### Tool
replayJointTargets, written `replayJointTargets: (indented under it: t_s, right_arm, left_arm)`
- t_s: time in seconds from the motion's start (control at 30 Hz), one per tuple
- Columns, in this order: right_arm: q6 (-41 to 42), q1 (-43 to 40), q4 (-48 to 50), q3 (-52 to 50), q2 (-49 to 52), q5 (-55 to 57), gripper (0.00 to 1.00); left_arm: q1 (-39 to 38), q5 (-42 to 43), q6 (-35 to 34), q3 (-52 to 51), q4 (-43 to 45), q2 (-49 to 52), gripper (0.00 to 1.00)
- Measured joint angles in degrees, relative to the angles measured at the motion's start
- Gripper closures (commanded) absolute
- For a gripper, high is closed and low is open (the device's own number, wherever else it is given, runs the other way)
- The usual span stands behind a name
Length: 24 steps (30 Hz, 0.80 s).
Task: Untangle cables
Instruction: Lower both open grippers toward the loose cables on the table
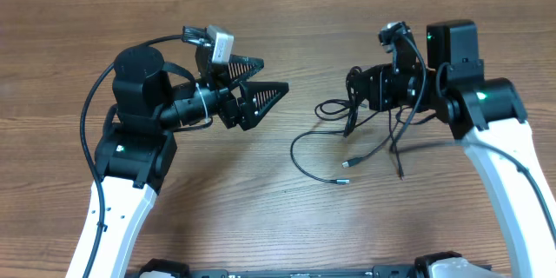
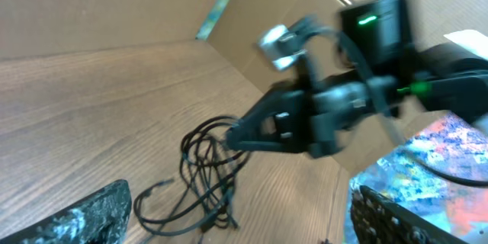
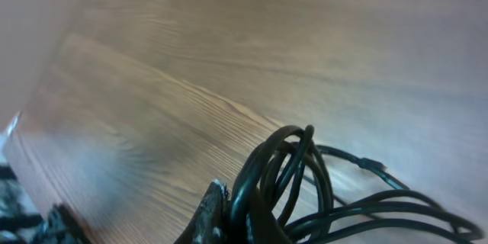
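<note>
A tangle of thin black cables (image 1: 352, 130) hangs in the air above the wooden table right of centre, with loose ends and plugs trailing toward the front. My right gripper (image 1: 354, 95) is shut on a bunch of the cable loops and holds them; in the right wrist view the loops (image 3: 297, 175) stand up from between its fingertips (image 3: 240, 217). My left gripper (image 1: 261, 82) is open and empty, held above the table to the left of the tangle, fingers pointing right. In the left wrist view the cables (image 2: 206, 175) lie ahead between its two fingers (image 2: 236, 221).
The wooden table (image 1: 278, 217) stretches out below the tangle. In the left wrist view a cardboard wall (image 2: 114, 8) stands at the table's far side behind the right arm (image 2: 343, 107).
</note>
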Motion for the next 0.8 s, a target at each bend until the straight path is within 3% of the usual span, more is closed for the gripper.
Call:
replayJointTargets:
  t_s: [0.23,0.53,0.8]
  right_arm:
    - [-5.0,4.5,1.2,2.0,-10.3,-15.7,0.96]
    - [-8.9,4.5,0.0,2.0,-17.6,-30.6,0.96]
    - [-10.8,4.5,-0.8,2.0,-17.4,-36.9,0.96]
  left_arm:
    - [0.0,11.0,6.5,0.0,-1.2,0.0,0.27]
    - [3.4,26.0,12.3,0.0,-0.9,0.0,0.27]
    - [0.4,31.6,12.6,0.0,-0.8,0.0,0.32]
